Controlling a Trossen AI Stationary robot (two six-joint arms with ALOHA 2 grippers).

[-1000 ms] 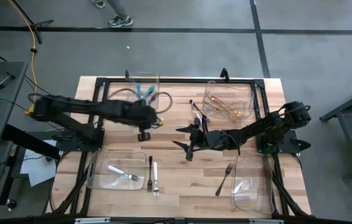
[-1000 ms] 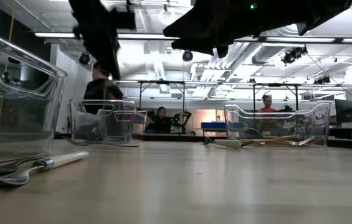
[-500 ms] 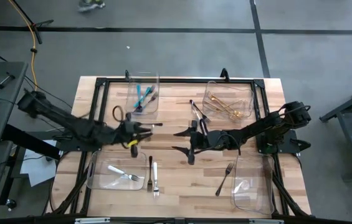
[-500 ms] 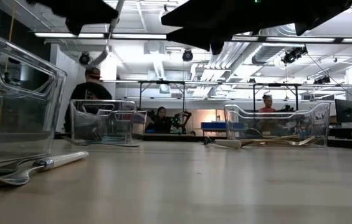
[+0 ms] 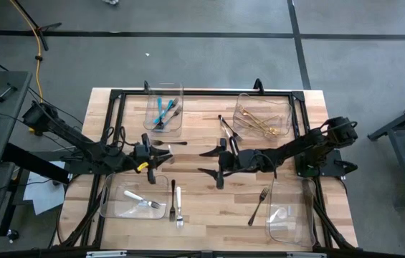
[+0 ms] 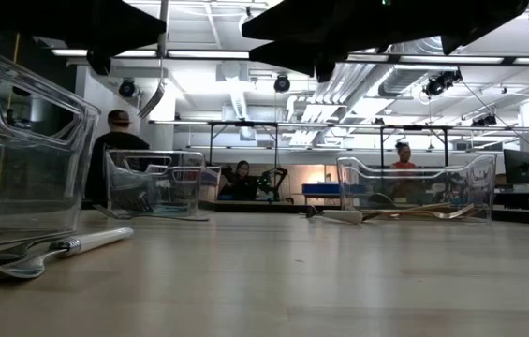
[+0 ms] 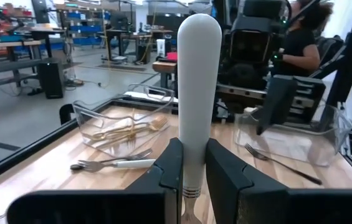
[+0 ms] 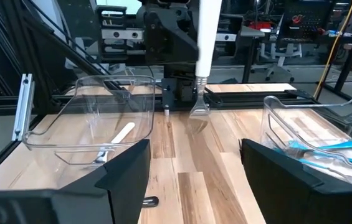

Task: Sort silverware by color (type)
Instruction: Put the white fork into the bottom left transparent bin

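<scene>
You have four bins (image 5: 165, 107) at the table's (image 5: 202, 208) corners. Left gripper (image 5: 149, 153) holds a fork (image 7: 198, 93) above the table's left-centre; right gripper (image 5: 213, 163) hovers mid-table, facing it.

The left gripper (image 5: 156, 150) hangs above the table's left half, its arm reaching in from the left edge, fingers (image 7: 171, 167) clamped on the white handle of a fork (image 7: 197, 93). The right gripper (image 5: 213, 161) hovers over the table's middle, jaws spread wide and holding nothing, its arm stretched from the right.
</scene>
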